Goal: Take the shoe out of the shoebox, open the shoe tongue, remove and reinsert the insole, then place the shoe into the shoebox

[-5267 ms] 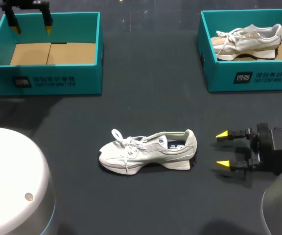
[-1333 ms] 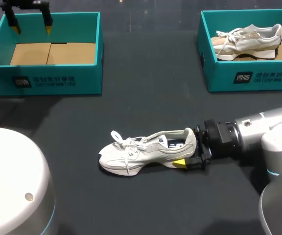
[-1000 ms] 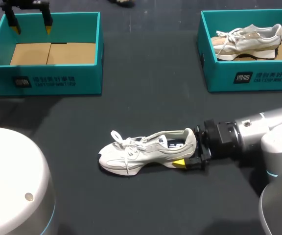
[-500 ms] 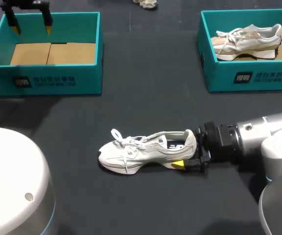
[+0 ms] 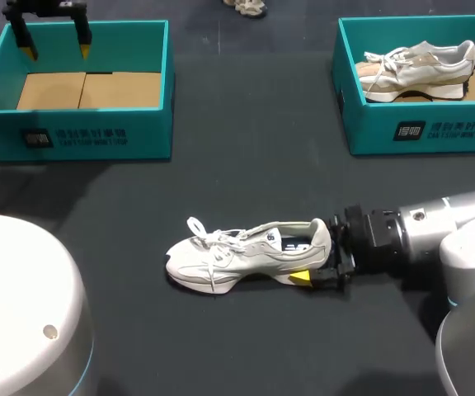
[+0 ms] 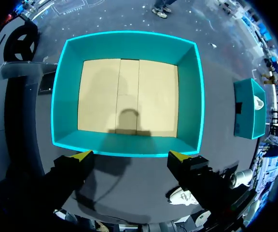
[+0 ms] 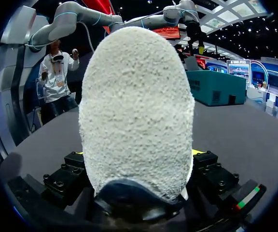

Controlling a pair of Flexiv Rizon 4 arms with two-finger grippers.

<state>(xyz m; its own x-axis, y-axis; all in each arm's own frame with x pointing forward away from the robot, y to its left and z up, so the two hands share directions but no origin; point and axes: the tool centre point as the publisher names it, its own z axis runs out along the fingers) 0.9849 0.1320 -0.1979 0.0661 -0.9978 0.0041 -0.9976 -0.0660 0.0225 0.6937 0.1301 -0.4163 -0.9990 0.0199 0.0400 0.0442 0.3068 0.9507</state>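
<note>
You are looking at a teal box (image 5: pixel 365 132) sitting at the far right corner of the dark table (image 5: pixel 246 148), and a pale sneaker (image 5: pixel 419 70) is lying inside it, its toe pointing toward the table's middle.

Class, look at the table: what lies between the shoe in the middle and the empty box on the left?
Nothing: in the head view only bare table separates the shoe from the empty box.

Silver right arm (image 5: pixel 456 216), perhaps blue-ringed, black wrist, left tool (image 6: pixel 130 155) black, yellow tips (image 6: pixel 83 155).
</note>
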